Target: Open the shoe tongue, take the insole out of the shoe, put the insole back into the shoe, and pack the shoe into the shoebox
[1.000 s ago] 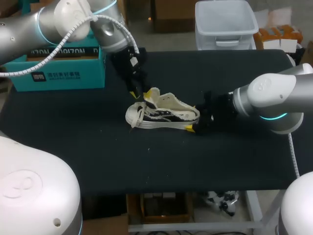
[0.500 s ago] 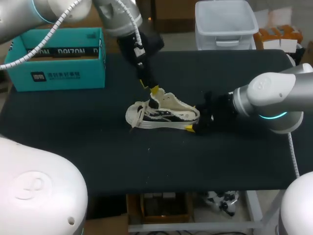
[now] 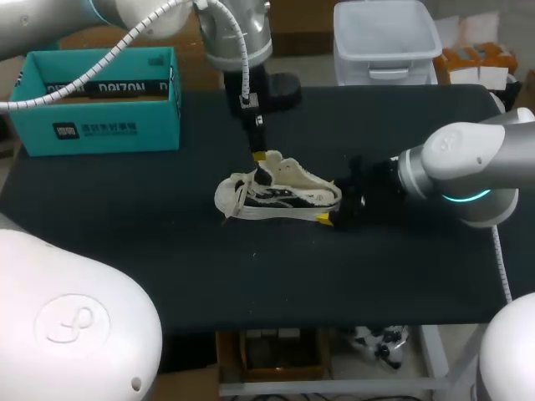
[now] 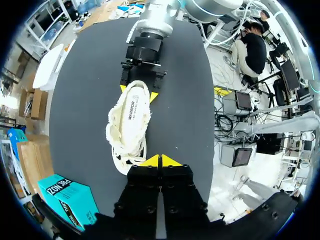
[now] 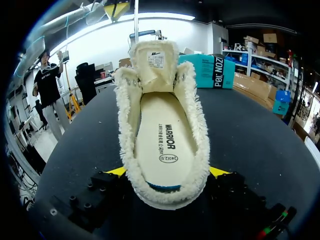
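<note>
Head view: shoe [image 3: 280, 196] upright, mid black table [image 3: 125, 234]. Teal shoebox [image 3: 100, 100] well apart from shoe, off beyond toe end, top open, contents not readable. Insole [image 5: 162, 142] flat inside shoe, tongue [image 5: 155, 62] upright at front of opening. Right gripper [image 5: 168, 172] clamped on shoe heel, one finger each side. Left gripper [image 4: 160, 161] above shoe's toe end, apart from shoe, yellow tips pressed together.

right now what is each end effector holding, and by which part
The right end effector grips the shoe by its heel, one finger on each side. The left end effector is shut over the shoe's front, nothing visible in it.
</note>
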